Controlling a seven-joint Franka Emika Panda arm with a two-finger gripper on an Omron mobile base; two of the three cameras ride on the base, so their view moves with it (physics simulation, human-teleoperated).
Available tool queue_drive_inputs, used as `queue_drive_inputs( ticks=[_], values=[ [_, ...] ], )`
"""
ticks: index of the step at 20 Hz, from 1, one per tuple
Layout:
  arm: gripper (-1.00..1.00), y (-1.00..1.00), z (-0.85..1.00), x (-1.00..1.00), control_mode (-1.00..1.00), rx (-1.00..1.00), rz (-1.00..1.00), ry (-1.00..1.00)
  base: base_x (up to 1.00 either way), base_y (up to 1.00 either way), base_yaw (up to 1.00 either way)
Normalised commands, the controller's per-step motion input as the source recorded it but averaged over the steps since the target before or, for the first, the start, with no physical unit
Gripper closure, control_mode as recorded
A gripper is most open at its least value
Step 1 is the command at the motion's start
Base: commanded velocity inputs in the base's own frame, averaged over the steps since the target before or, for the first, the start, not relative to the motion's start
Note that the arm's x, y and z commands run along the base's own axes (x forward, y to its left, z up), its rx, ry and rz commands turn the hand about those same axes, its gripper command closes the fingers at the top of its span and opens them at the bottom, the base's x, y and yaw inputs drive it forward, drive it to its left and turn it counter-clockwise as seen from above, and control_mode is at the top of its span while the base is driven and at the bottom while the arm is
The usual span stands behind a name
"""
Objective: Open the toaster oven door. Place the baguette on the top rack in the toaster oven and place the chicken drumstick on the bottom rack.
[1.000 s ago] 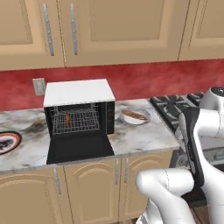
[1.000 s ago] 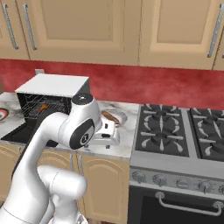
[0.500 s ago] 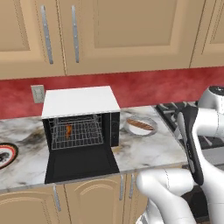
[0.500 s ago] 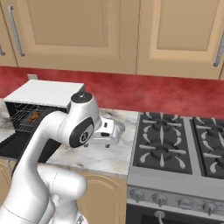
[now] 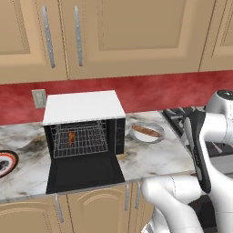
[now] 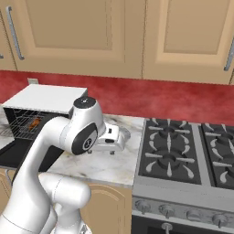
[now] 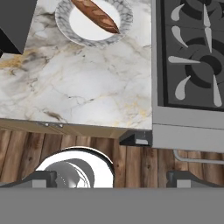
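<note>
Door [image 5: 84, 172] already down flat in front of the oven [image 5: 83, 122], so the opening step looks done. Drumstick [image 5: 72, 137] apparently inside already, an orange shape behind the rack wires, also seen in the right base view [image 6: 34, 123]; which rack it sits on cannot be told. Baguette [image 5: 146, 131] on its plate [image 5: 136, 135], just right of the oven on the marble desk [image 5: 154, 157], and near the top of the hand view [image 7: 96, 16], lying slantwise across the plate. Pincer [image 7: 112, 178] up above the desk's front edge, between oven and stove [image 6: 183, 157], looking straight down; tips spread wide at the bottom of the hand view with nothing between them. Step in hand, by judgement: fetching the baguette for the top rack. Next move calls for bringing the pincer forward over the plate, turning it so the fingers straddle the loaf across its narrow width near the middle, then descending to pinch without pressing the plate. Afterwards, a lift clear of the rim and a level entry over the lowered door onto the upper rack.
</note>
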Motion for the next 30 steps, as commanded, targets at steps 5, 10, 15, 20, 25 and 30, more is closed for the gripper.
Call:
queue_drive_inputs(
  ticks=[5, 10, 15, 20, 25, 30],
  values=[
    [-1.0, 0.0, 0.0, 0.0, 1.0, 0.0, 0.0, 0.0, 0.0, 0.0, 0.0],
    [-1.0, 0.0, 0.0, 0.0, 1.0, 0.0, 0.0, 0.0, 0.0, 0.0, 0.0],
    [-1.0, 0.0, 0.0, 0.0, -1.0, 0.0, 0.0, 0.0, 0.0, 0.0, 0.0],
    [-1.0, 0.0, 0.0, 0.0, -1.0, 0.0, 0.0, 0.0, 0.0, 0.0, 0.0],
    [-1.0, 0.0, 0.0, 0.0, -1.0, 0.0, 0.0, 0.0, 0.0, 0.0, 0.0],
    [-1.0, 0.0, -0.16, -0.09, -1.0, -0.05, 0.06, 0.0, 0.0, 0.0, 0.0]
  ],
)
